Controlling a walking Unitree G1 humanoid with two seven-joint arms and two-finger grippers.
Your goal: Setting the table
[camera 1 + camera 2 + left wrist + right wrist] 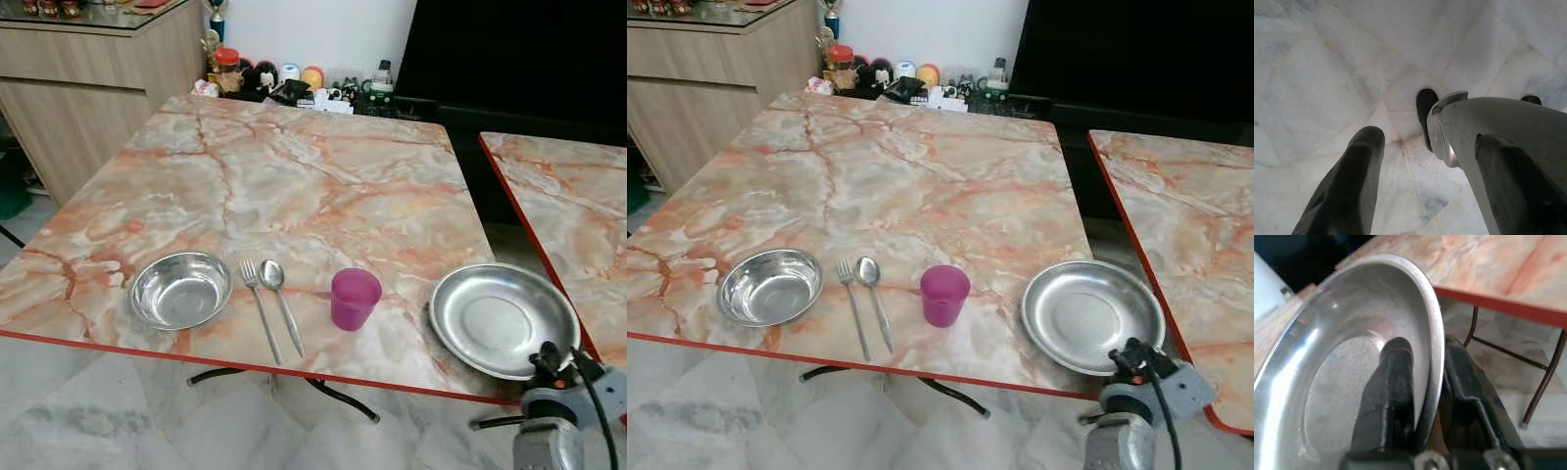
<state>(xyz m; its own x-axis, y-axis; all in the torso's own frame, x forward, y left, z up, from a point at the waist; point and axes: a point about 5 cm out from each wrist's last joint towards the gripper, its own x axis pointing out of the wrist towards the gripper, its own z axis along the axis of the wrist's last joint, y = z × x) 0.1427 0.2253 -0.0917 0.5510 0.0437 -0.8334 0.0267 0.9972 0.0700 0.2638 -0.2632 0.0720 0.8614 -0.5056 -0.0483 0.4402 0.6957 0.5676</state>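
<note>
While the right end effector (1425, 396) pinches the plate (505, 318) by its rim at the table's (294, 176) near right corner, the overhanging plate could tip off if released; the left end effector (1425, 166) hangs spread.

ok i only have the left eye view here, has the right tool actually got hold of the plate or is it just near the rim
Observer: It has hold. In the right wrist view the right tool pinches the plate rim, one finger inside, one beneath.
Operator: and the left tool, cant see it
Observer: The left tool hangs over pale marble floor, fingers apart, holding nothing.
Operator: anything under the table edge near the plate
Observer: A dark metal table leg stands below the red table edge.
</note>
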